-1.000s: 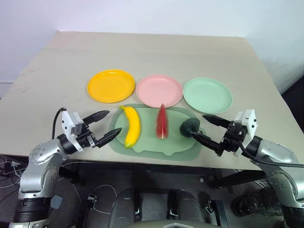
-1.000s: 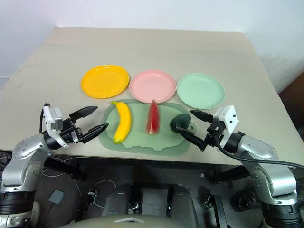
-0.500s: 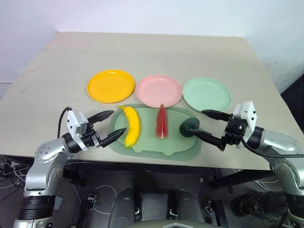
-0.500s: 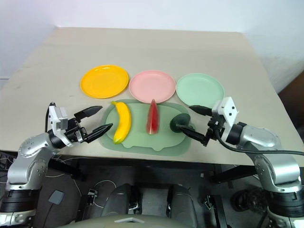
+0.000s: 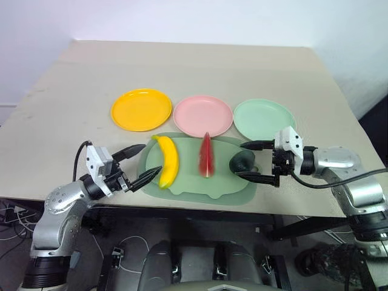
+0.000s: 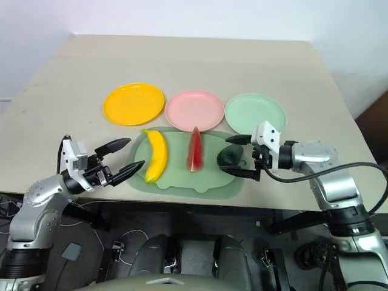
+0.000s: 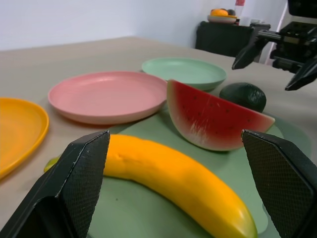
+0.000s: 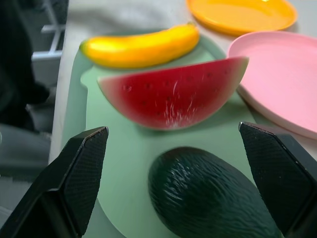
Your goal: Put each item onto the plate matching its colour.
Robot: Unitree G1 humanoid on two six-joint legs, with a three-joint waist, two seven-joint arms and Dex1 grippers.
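Three plates stand in a row: yellow-orange point(image 5: 141, 110), pink point(image 5: 203, 115) and mint green point(image 5: 264, 120). In front of them, on a pale-green mat point(image 5: 194, 183), lie the yellow banana point(image 5: 168, 160), the red watermelon wedge point(image 5: 207, 155) and the dark-green lump point(image 5: 244, 161). My left gripper point(image 5: 152, 157) is open just left of the banana, its fingers pointing at it. My right gripper point(image 5: 239, 160) is open and points left, one finger on each side of the dark-green lump point(image 8: 208, 196), with a gap showing to each finger.
The mat lies close to the table's front edge point(image 5: 182, 203). Bare tabletop point(image 5: 194, 66) stretches behind the plates and to both sides. The table's right edge point(image 5: 348, 112) runs near the green plate.
My right gripper has swung inward and turned to point left, and its fingers now flank the dark-green lump. The left gripper has stayed beside the banana. No item has moved.
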